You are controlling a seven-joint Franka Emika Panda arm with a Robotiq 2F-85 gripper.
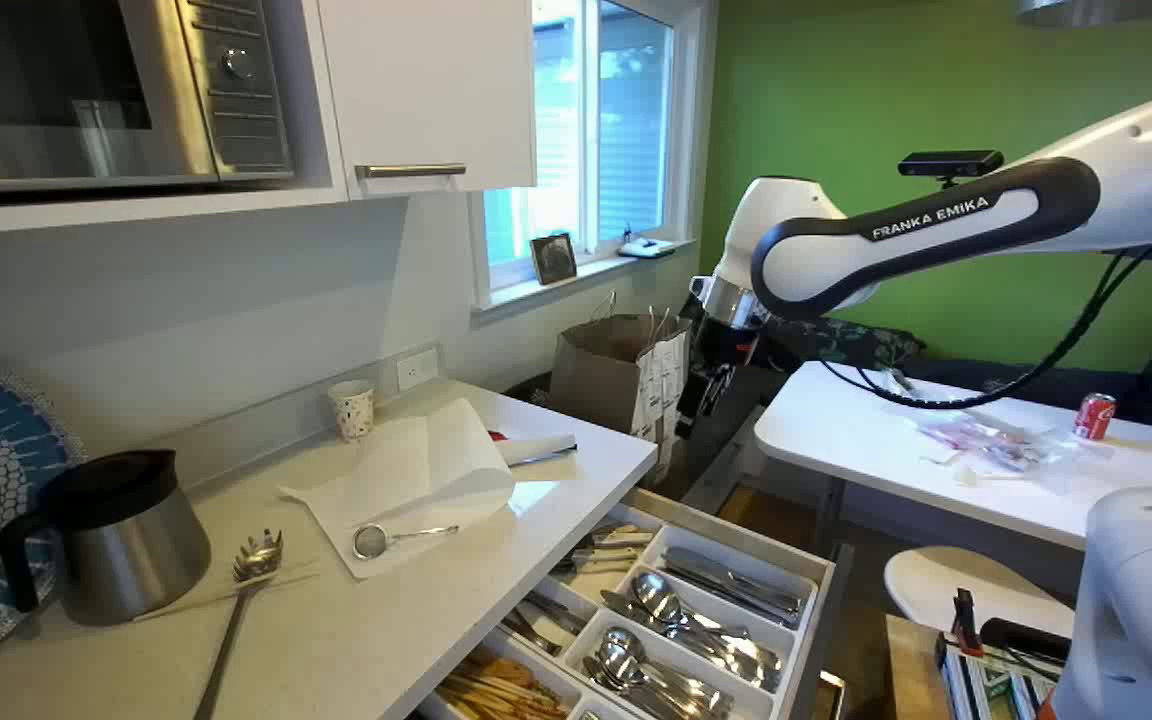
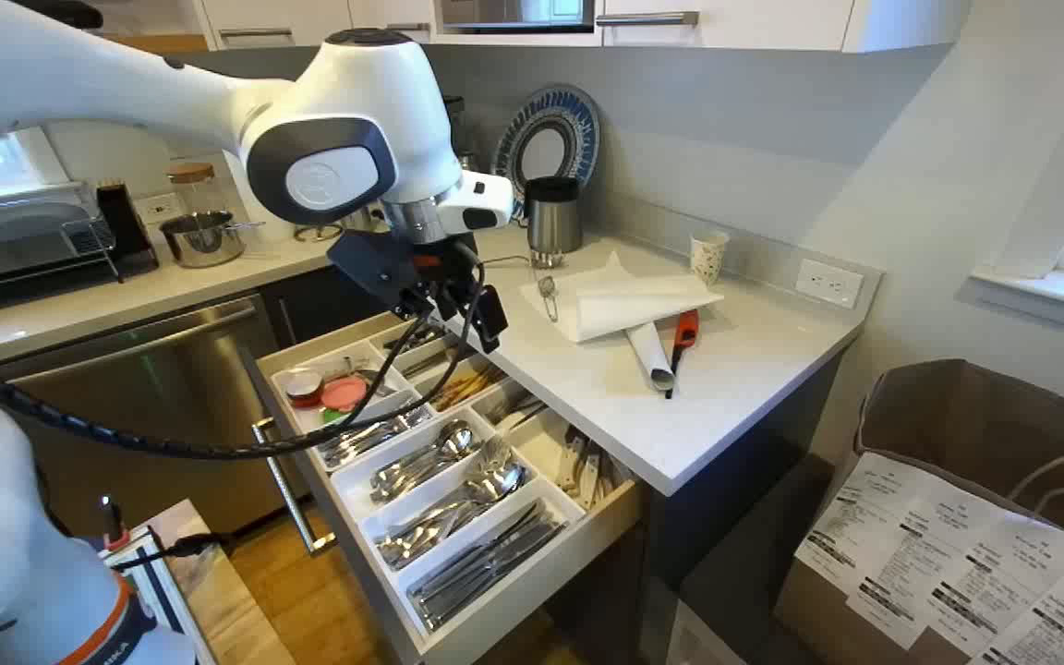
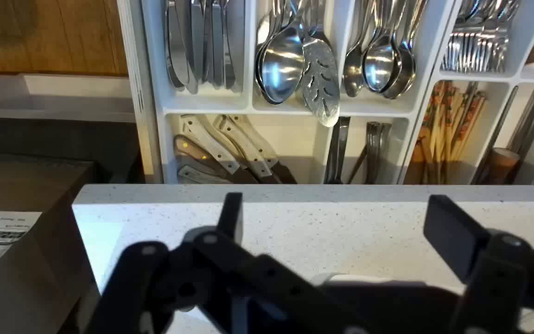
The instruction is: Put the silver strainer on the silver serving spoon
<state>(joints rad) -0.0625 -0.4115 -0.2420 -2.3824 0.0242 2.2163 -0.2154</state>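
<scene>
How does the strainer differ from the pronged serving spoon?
The strainer has a round mesh bowl; the pronged serving spoon has a toothed head. The strainer's head is smaller than the pronged serving spoon's. The strainer lies on white paper; the pronged serving spoon lies off it. Both have silvery heads.

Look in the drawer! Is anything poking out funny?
Yes, in the wrist view the slotted server sticks out over its compartment's end wall, which looks odd because the silver knives stay inside theirs.
</scene>
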